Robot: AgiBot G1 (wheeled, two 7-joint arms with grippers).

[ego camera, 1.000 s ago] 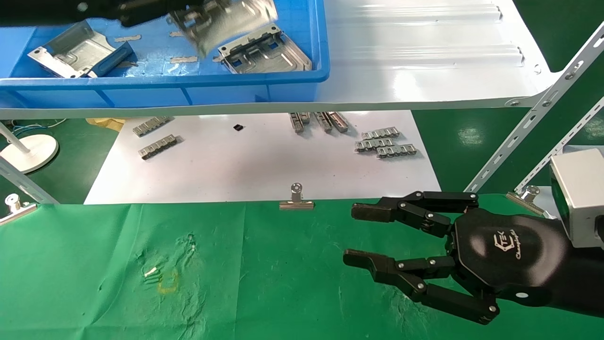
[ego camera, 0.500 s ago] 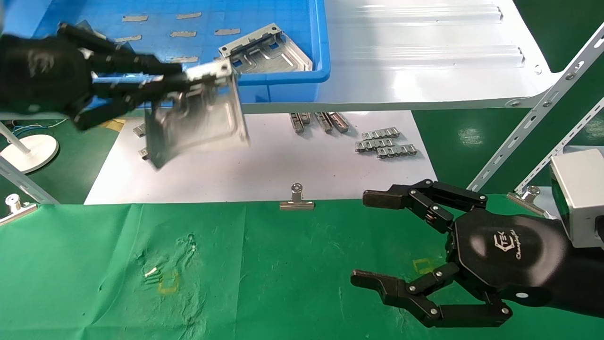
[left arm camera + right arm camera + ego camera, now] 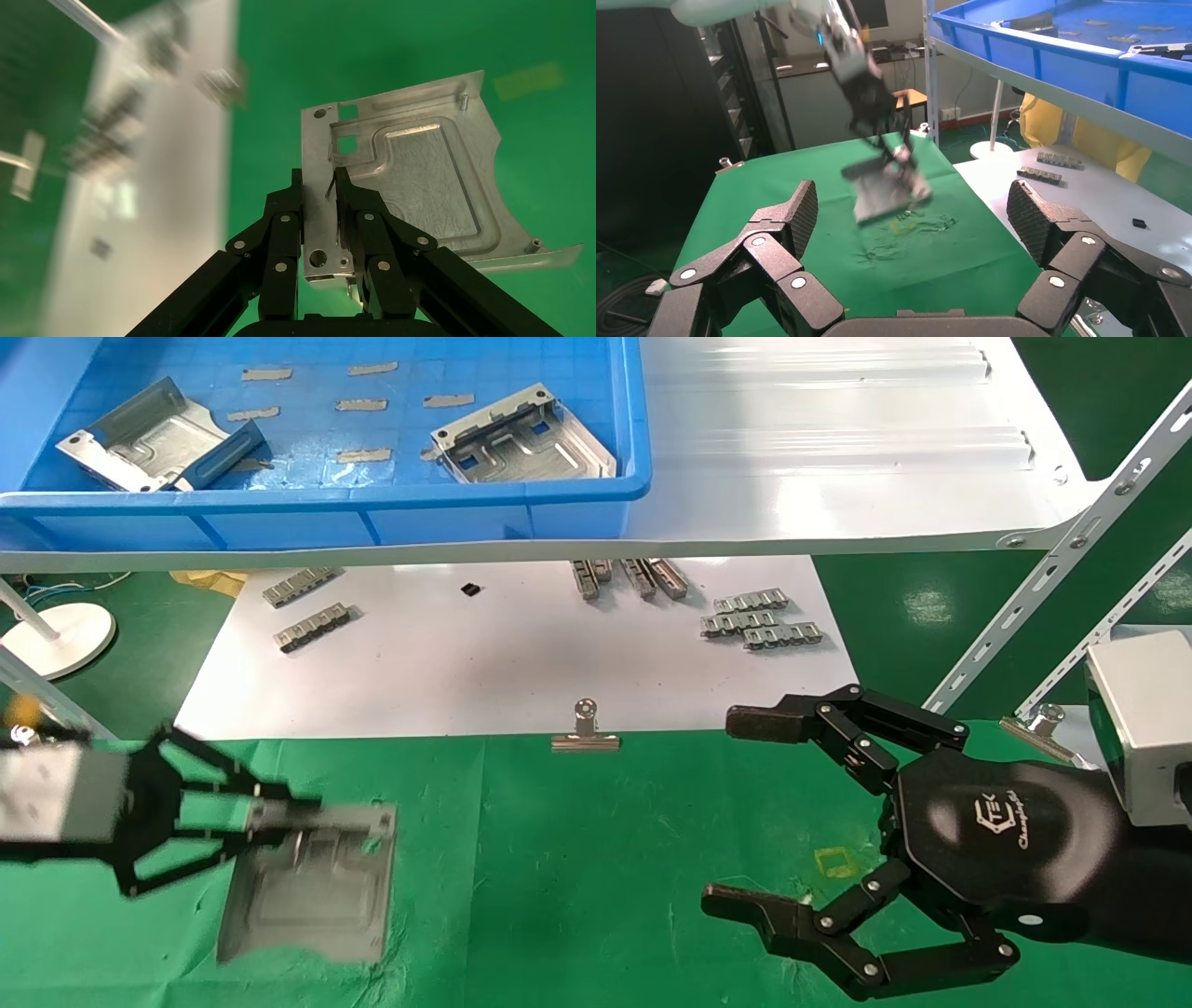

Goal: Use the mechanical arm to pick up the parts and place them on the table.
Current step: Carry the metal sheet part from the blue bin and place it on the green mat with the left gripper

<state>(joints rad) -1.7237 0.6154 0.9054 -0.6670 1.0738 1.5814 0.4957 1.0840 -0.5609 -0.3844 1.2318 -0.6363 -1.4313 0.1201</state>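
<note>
My left gripper (image 3: 279,817) is shut on the rim of a silver-grey sheet-metal part (image 3: 312,887) and holds it low over the left side of the green table (image 3: 559,859). In the left wrist view the jaws (image 3: 318,179) pinch the part's flat edge, and the part (image 3: 422,182) hangs over green fabric. My right gripper (image 3: 722,808), a black hand with a white logo, is open and empty over the table's right side. The right wrist view shows its spread fingers (image 3: 796,210) and, farther off, the held part (image 3: 884,193). Two more parts (image 3: 154,435) (image 3: 521,435) lie in the blue bin (image 3: 326,505).
The bin stands on a glossy white shelf (image 3: 838,458) above a matte white board (image 3: 512,654) with small grey link strips (image 3: 759,621). A metal clip (image 3: 585,733) holds the fabric's far edge. A yellow square mark (image 3: 835,862) lies near my right gripper. Slanted shelf struts (image 3: 1052,570) stand at right.
My left gripper has carried the part out of the blue bin, forward and down to the left side of the green table. My right gripper's fingers have spread wider.
</note>
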